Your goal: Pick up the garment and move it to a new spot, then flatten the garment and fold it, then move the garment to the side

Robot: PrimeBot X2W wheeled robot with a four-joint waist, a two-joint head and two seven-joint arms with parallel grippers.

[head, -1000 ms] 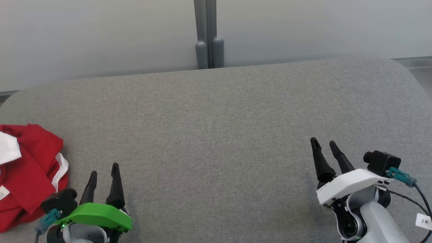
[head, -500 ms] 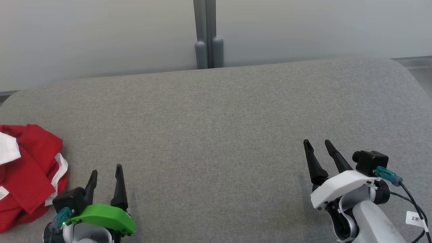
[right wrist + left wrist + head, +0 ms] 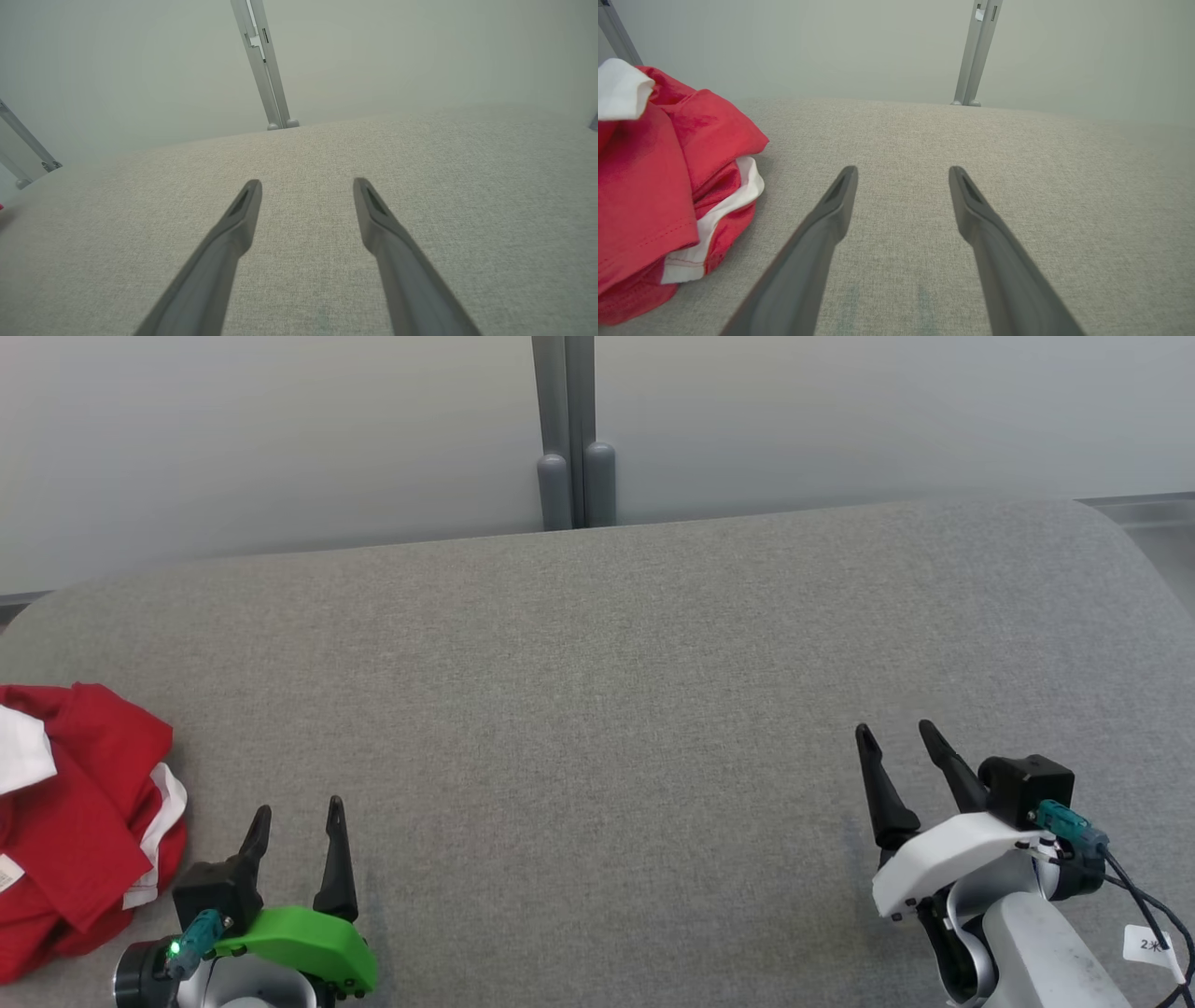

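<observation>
Grey padded table (image 3: pixel 597 663) in front of pale panels (image 3: pixel 280 429). Noted the left gripper (image 3: pixel 298 805) near the front left corner, its fingers (image 3: pixel 822 242) spread wide apart with nothing between them and only bare fabric beneath. Noted the right gripper (image 3: pixel 893 726) toward the front right, likewise parted and empty. Found the garment (image 3: pixel 84 821), red with white trim, heaped at the table's left edge, just beside the left gripper yet not touching it. Judged it light, limp and prone to sag and unfurl once lifted. Favoured a pinch on the white-edged hem (image 3: pixel 717 217) facing the left fingers, or the raised red fold above it, over grabbing the whole bundle.
</observation>
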